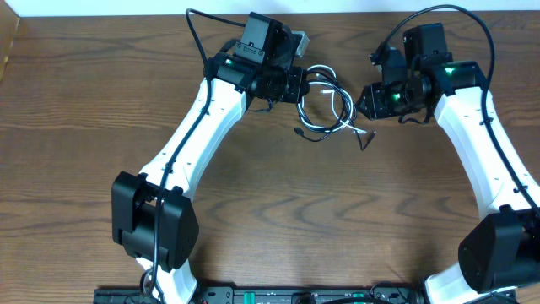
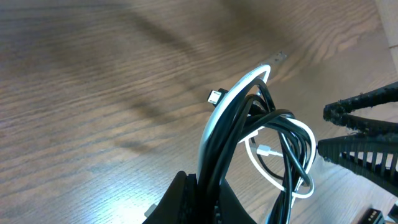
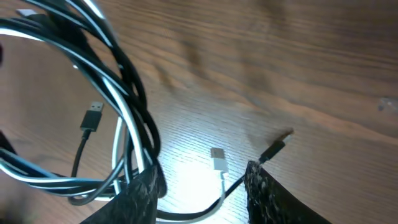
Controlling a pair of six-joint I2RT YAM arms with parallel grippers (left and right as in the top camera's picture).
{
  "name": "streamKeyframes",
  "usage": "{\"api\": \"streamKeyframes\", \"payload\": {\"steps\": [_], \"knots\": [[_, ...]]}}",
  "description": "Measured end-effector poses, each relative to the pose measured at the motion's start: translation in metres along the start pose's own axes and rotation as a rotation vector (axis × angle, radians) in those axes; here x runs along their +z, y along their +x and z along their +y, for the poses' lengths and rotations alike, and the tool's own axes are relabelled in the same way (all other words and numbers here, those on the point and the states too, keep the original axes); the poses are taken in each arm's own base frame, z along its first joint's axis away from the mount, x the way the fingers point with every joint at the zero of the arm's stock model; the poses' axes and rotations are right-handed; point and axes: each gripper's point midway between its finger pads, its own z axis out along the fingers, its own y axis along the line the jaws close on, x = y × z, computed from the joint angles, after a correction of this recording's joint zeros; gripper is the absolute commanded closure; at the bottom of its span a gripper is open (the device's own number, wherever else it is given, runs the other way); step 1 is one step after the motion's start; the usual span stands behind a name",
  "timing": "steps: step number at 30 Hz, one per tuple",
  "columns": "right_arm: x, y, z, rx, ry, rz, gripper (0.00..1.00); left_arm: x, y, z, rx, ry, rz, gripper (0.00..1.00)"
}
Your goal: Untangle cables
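The cables (image 2: 216,146) are still one tangled coil, pinched in the closed left fingers (image 2: 178,200), while the right fingers (image 3: 140,198) stand half open, holding nothing.

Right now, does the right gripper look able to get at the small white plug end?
Probably yes: the white plug end sits just ahead of the open right gripper, between its fingers, with nothing covering it.
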Motion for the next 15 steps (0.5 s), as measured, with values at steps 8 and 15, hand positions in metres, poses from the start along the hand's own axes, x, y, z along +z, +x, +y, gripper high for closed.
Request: {"api": "streamKeyframes", "payload": {"steps": [8,15], "knots": [[0.002,-0.003,0.014,-0.035,-0.064,-0.014,0.59,0.000,0.000,-0.002,-0.009,0.011,0.003,0.93],[0.014,0.001,0.020,-0.053,-0.081,0.003,0.68,0.000,0.001,-0.003,-0.022,0.019,0.004,0.92]]}}
